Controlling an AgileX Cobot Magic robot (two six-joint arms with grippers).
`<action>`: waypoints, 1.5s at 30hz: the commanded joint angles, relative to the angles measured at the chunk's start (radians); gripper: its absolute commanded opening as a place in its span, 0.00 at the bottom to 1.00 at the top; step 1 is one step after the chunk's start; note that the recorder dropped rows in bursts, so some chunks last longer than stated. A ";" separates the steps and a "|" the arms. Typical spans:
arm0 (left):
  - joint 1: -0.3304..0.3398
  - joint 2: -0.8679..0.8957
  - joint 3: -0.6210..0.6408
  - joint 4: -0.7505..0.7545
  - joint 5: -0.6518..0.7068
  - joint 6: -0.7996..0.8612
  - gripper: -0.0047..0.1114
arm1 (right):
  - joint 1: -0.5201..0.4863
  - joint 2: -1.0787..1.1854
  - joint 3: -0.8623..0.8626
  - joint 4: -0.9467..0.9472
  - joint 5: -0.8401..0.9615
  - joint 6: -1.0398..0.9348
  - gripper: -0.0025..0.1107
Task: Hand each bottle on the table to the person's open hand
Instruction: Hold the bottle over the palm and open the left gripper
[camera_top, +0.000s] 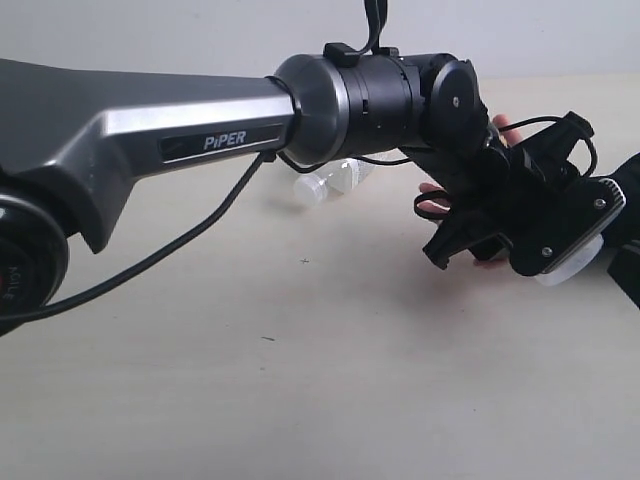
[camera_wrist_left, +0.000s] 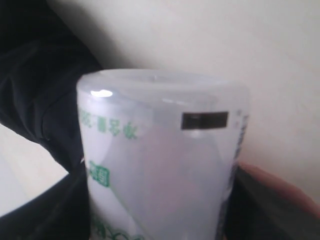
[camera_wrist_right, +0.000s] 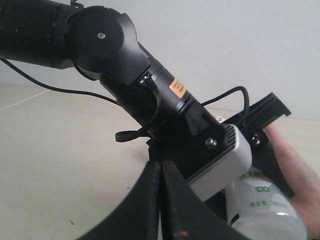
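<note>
A white-and-green labelled bottle (camera_wrist_left: 160, 165) fills the left wrist view, base pointing away, with my left gripper (camera_wrist_left: 160, 205) shut on its sides. The person's open hand (camera_wrist_left: 280, 187) lies just beyond and under it, black sleeve (camera_wrist_left: 35, 100) alongside. In the exterior view the left wrist (camera_top: 520, 210) hangs over the hand (camera_top: 436, 205) at the right and hides most of the held bottle. Another pale bottle (camera_top: 330, 183) lies on the table (camera_top: 300, 350) behind the arm. My right gripper (camera_wrist_right: 161, 200) is shut and empty, watching the bottle (camera_wrist_right: 260, 207) and hand (camera_wrist_right: 300, 170).
The long grey left arm (camera_top: 200, 130) spans the exterior view from the left edge to the hand, with a black cable (camera_top: 180, 245) looping below it. A pale wall stands behind the table.
</note>
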 joint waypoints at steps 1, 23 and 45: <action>-0.006 0.003 -0.001 -0.006 0.023 -0.007 0.29 | -0.003 -0.003 0.005 -0.005 -0.020 -0.001 0.02; -0.006 0.003 -0.001 -0.003 0.042 -0.034 0.63 | -0.003 -0.003 0.005 -0.005 -0.025 -0.001 0.02; -0.004 -0.021 -0.001 0.009 0.005 -0.038 0.63 | -0.003 -0.003 0.005 -0.005 -0.025 -0.001 0.02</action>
